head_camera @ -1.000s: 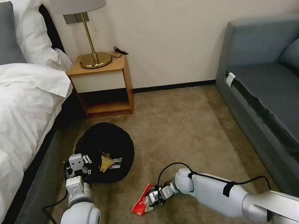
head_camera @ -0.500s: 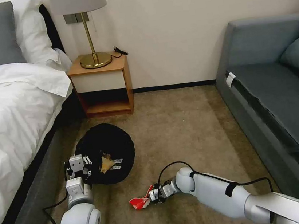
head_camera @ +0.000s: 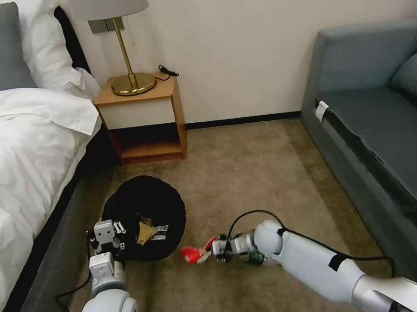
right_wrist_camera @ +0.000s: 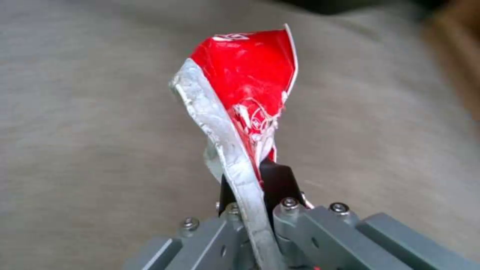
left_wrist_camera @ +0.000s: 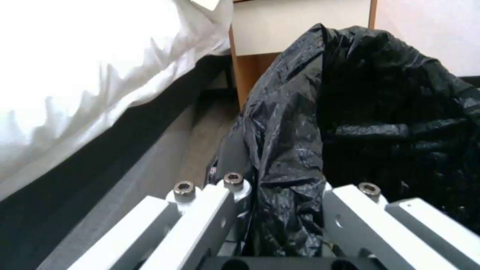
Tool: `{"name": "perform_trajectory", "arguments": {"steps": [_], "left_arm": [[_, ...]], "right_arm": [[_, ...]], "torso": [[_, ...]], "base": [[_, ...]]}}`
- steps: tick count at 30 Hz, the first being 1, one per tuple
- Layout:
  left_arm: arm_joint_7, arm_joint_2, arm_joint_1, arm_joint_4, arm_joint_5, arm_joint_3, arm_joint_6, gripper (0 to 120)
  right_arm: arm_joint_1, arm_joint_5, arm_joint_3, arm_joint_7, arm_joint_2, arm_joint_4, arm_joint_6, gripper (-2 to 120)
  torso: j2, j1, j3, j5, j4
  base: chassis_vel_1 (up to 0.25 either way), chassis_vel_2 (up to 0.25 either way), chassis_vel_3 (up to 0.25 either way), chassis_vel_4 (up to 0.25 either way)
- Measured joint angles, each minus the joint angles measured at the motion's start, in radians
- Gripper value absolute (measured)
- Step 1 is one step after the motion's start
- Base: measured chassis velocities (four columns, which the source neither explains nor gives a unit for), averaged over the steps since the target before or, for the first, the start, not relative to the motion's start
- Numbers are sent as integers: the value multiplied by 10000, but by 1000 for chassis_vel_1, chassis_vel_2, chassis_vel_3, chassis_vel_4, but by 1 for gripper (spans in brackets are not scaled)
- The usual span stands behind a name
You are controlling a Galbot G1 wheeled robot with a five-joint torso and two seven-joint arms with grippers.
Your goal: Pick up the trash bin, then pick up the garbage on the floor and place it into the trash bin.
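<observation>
The trash bin (head_camera: pixel 143 205), lined with a black bag (left_wrist_camera: pixel 390 112), stands tilted beside the bed with its opening toward me. My left gripper (head_camera: pixel 106 239) (left_wrist_camera: pixel 295 187) is shut on its near rim, with bag plastic pinched between the fingers. A tan scrap (head_camera: pixel 145 231) lies inside the bin. My right gripper (head_camera: pixel 216 247) (right_wrist_camera: pixel 255 187) is shut on the red-and-white wrapper (head_camera: pixel 193 253) (right_wrist_camera: pixel 245 82), held just above the floor (head_camera: pixel 253 181), right of the bin. A small bottle with a green label (head_camera: pixel 255 258) lies on the carpet by my right wrist.
The bed (head_camera: pixel 10 166) runs along the left, close to the bin. A grey sofa (head_camera: pixel 388 122) lines the right side. A wooden nightstand (head_camera: pixel 144 118) with a brass lamp (head_camera: pixel 126 59) stands against the far wall. Open carpet lies between bin and sofa.
My right gripper has lifted the red-and-white wrapper off the carpet and carried it up and toward the bin. The green-labelled bottle now shows beside the wrist. The bin shifted slightly.
</observation>
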Motion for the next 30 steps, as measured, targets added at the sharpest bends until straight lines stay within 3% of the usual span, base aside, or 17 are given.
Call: {"name": "perform_trajectory", "arguments": {"steps": [5, 11, 17, 21, 22, 26, 30], "left_arm": [[1, 111, 107, -106, -6, -11, -9, 4], [9, 141, 171, -151, 12, 97, -45, 4], [95, 129, 179, -200, 101, 263, -61, 4], [242, 184, 151, -304, 162, 399, -125, 4], [242, 184, 151, -304, 162, 399, -125, 4], [430, 179, 134, -347, 198, 505, -363, 4], [537, 159, 142, -332, 273, 577, -562, 4]], "right_arm": [[-504, 243, 2664, 417, 1, 211, -74, 0], [-1068, 1375, 4476, 1256, -88, 915, -243, 0], [-1632, 3178, 4745, 1794, -181, 2172, -676, 0], [-2206, 5895, 4199, 2525, -66, 4027, -1691, 0], [-2206, 5895, 4199, 2525, -66, 4027, -1691, 0], [-2438, 8419, 3262, 3495, 343, 5408, -2557, 0], [-2678, 9173, 2670, 3812, 739, 5796, -2843, 0]], "torso": [[0, 0, 0, -3, -2], [0, 0, 0, -1, -3], [0, 0, 0, -2, -2], [0, 0, 0, -2, -4], [0, 0, 0, -2, -4], [0, 0, 0, -4, 2], [0, 0, -1, -4, 0]], "base": [[0, 0, 0, 0], [0, 0, 0, 0], [0, 0, 0, 0], [0, 0, 0, 0], [0, 0, 0, 0], [0, 0, 0, 0], [0, 0, 0, 0]]}}
